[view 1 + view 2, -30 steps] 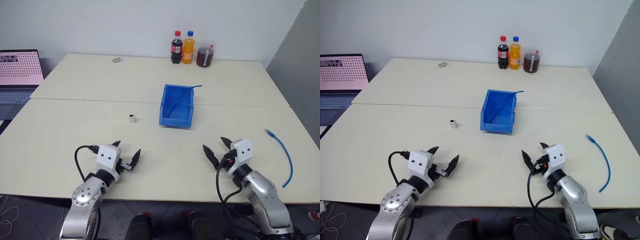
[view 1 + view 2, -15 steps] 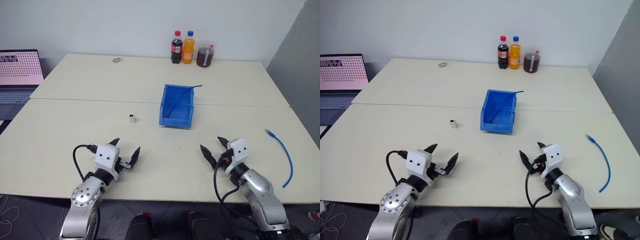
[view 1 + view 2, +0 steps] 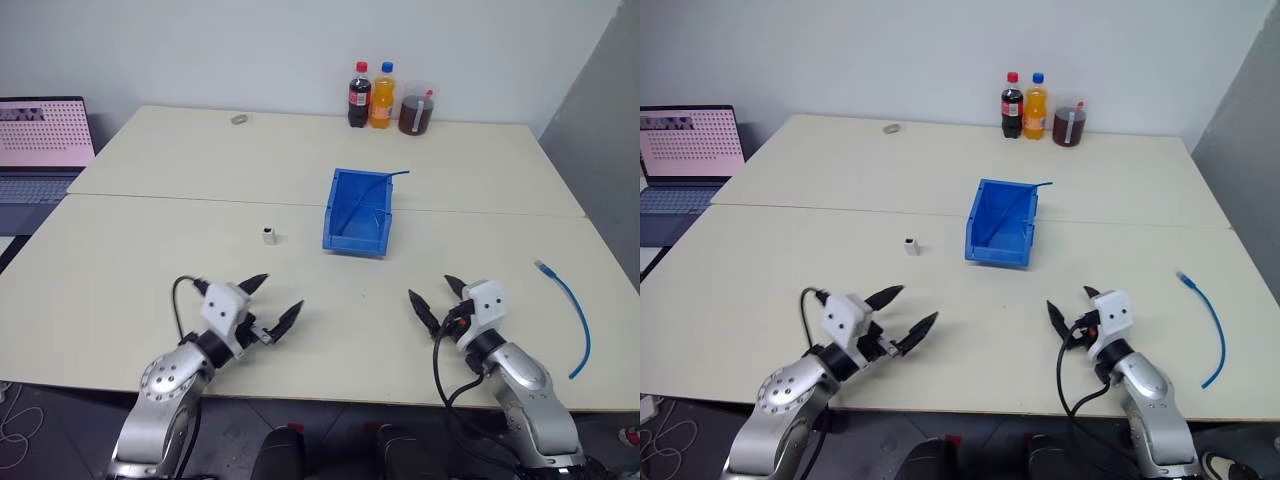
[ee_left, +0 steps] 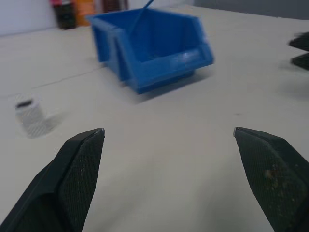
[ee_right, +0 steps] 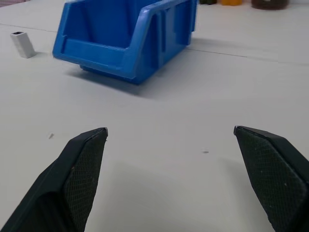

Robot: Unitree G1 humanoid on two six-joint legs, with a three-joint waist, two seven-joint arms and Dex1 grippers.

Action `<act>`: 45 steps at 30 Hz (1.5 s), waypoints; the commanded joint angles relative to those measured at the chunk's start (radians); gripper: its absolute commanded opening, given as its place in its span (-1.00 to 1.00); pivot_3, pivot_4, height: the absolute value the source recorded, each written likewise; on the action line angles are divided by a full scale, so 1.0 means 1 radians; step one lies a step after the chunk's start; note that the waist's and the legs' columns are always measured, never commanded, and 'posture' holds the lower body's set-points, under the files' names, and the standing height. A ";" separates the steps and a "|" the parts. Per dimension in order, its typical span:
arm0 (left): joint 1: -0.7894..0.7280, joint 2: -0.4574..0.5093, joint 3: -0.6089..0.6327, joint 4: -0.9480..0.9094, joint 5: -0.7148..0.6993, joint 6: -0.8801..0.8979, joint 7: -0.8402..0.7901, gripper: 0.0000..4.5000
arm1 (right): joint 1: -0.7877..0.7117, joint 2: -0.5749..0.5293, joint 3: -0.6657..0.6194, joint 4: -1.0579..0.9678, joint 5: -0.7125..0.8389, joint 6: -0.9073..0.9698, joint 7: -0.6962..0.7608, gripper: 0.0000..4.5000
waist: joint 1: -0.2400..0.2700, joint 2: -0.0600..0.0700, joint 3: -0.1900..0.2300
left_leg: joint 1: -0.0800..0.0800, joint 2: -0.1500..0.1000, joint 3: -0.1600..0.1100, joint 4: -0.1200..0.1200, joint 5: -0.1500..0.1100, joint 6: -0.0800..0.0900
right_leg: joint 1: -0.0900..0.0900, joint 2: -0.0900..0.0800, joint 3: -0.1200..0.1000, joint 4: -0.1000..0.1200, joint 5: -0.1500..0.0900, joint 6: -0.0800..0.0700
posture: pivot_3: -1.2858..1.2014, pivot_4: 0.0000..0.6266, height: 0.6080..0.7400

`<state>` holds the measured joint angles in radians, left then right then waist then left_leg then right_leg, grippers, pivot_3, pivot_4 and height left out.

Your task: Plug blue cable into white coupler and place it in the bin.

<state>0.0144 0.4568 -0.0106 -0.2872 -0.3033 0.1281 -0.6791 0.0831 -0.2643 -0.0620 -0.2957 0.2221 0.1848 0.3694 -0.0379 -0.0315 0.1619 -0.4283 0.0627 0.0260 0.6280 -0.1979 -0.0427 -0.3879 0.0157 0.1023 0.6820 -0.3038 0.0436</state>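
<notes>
Worktop [image 3: 150,260]: two pale tables pushed together, seam running across just behind the bin.

Laptop [image 3: 40,140] sits off the worktop's far left corner, screen lit.

The bin [image 3: 357,212] stands mid-worktop, a bit right of centre, its lowered lip facing the near edge. A thin dark blue wire [image 3: 385,180] leans out of its far right corner.

Left gripper [image 3: 270,303] hovers over the near edge, left of centre, angled toward the middle, fingers spread wide, nothing between them. Its wrist view looks across at the bin and the coupler.

Right gripper [image 3: 437,297] hovers over the near edge, right of centre, pointing at the bin, fingers also spread wide and empty. Nothing near its tips.

The blue cable [image 3: 572,315] lies on the worktop close to the right edge, curved like a shallow arc, one clear plug end pointing away toward the far side, other end near the near right corner. Well apart from the right gripper, and well apart from the bin.

Far edge, right of centre: dark cola bottle [image 3: 357,96], orange soda bottle [image 3: 380,96], and a clear cup of dark liquid [image 3: 414,108], all upright in a row, nearly touching.

The white coupler [image 3: 268,236] stands upright, socket opening up, left of the bin and near it but not touching.

Small grey ring-like thing [image 3: 239,119] near the far edge, left of the bottles; can't tell what it is.
</notes>
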 commanded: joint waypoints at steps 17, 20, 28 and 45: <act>-0.391 0.036 -0.303 0.024 -0.043 0.239 -0.367 1.00 | -0.087 -0.459 -0.459 0.229 0.186 0.447 0.087 0.98 | -0.004 0.007 -0.001 | -0.001 0.000 -0.001 0.001 0.000 0.000 | 0.001 0.002 0.001 0.000 0.001 0.000 | 0.03 -0.52 1.00; -0.408 0.028 -0.309 0.028 -0.052 0.253 -0.381 1.00 | -0.163 -0.505 -0.426 0.385 0.170 0.427 0.148 0.98 | -0.007 0.008 -0.002 | 0.000 -0.001 0.000 0.001 0.000 0.001 | 0.001 0.002 0.001 0.000 0.000 0.001 | 0.03 -0.52 1.00; -0.431 0.018 -0.313 0.038 -0.038 0.253 -0.394 1.00 | -0.357 -0.567 -0.313 0.761 0.078 0.305 0.257 0.82 | -0.011 0.010 -0.001 | 0.000 -0.001 -0.001 0.001 0.000 0.001 | 0.002 0.002 0.001 -0.001 0.001 0.001 | 0.03 -0.52 1.00; -0.393 0.069 -0.294 0.015 -0.052 0.271 -0.421 1.00 | -0.429 -0.660 -0.176 0.993 -0.039 0.012 0.489 -0.95 | -0.014 0.011 -0.001 | 0.000 -0.002 -0.001 0.002 0.000 0.001 | 0.003 0.001 0.001 -0.001 0.001 0.001 | 0.03 -0.52 1.00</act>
<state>-0.3741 0.5233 -0.3215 -0.2391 -0.3361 0.4065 -1.0917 -0.3435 -0.8946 -0.2406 0.7026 0.1962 0.2268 0.8335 -0.0520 -0.0205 0.1611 -0.4283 0.0610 0.0251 0.6298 -0.1977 -0.0422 -0.3848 0.0167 0.1033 0.6813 -0.3028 0.0445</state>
